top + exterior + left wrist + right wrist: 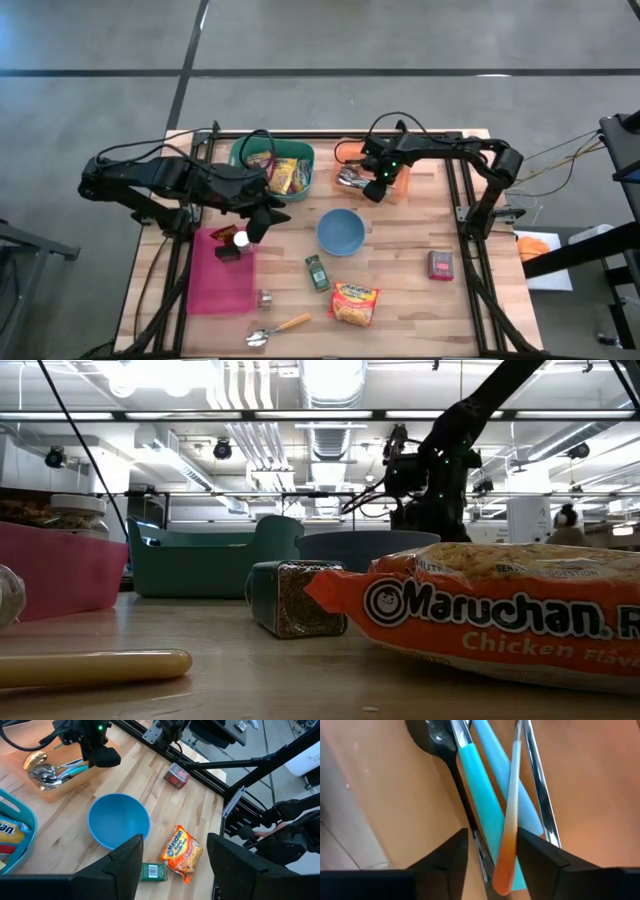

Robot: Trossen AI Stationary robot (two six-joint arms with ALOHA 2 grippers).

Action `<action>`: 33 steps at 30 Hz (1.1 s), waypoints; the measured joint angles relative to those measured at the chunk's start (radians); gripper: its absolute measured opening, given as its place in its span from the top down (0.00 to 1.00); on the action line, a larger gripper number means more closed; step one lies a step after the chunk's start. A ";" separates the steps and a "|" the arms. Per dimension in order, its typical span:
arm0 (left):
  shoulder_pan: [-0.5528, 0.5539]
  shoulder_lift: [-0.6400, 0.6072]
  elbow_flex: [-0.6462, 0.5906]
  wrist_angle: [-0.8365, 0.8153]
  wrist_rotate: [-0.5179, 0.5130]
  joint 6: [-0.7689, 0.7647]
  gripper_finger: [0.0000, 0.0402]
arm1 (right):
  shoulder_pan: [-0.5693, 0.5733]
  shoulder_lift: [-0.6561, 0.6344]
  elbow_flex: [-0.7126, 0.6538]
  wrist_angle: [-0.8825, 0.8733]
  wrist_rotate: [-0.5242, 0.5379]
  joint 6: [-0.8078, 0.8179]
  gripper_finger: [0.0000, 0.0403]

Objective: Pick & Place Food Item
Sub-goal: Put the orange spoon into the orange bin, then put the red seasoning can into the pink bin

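My right gripper (375, 188) points down into the orange tray (403, 186) at the far side, over the cutlery (352, 178). In its wrist view its fingers (492, 865) stand apart, with an orange-ended handle (509, 845) and turquoise handles (480, 795) between them. My left gripper (258, 222) hangs open and empty above the far right corner of the pink tray (215, 285). An orange ramen packet (355, 303) lies flat near the front edge. A green spice jar (317, 272) lies beside it. My right gripper comes from above with its fingers across the long handles lying in the orange tray. The orange-ended handle's tip (502, 875) lies close to one finger (535, 857). I cannot tell whether the finger touches it.
A blue bowl (340, 231) stands mid-table. A teal bin (245, 152) with food packets sits at the far side. A red packet (441, 264) lies to the right, a yellow-handled spoon (278, 328) at the front, and a small jar (265, 298) by the pink tray.
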 joint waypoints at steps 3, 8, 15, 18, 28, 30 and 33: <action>0.000 0.000 0.000 0.000 0.000 0.000 0.45 | 0.000 -0.024 0.000 0.000 0.004 0.003 0.55; 0.000 0.000 0.000 -0.001 0.000 0.000 0.45 | 0.000 -0.074 0.000 -0.005 0.011 0.028 0.51; 0.000 0.000 0.000 -0.025 -0.028 0.003 0.45 | 0.007 -0.177 0.000 -0.017 0.012 0.120 0.51; 0.000 0.000 0.000 -0.062 -0.045 0.002 0.45 | 0.028 -0.233 0.001 -0.036 0.013 0.163 0.51; 0.005 0.000 -0.001 -0.104 -0.130 0.027 0.45 | 0.131 -0.392 0.002 -0.265 0.027 0.461 0.51; 0.009 0.000 -0.001 -0.104 -0.130 0.046 0.45 | 0.167 -0.418 0.002 -0.323 0.056 0.527 0.51; 0.013 0.000 -0.001 -0.105 -0.131 0.070 0.45 | 0.229 -0.455 0.002 -0.395 0.099 0.620 0.51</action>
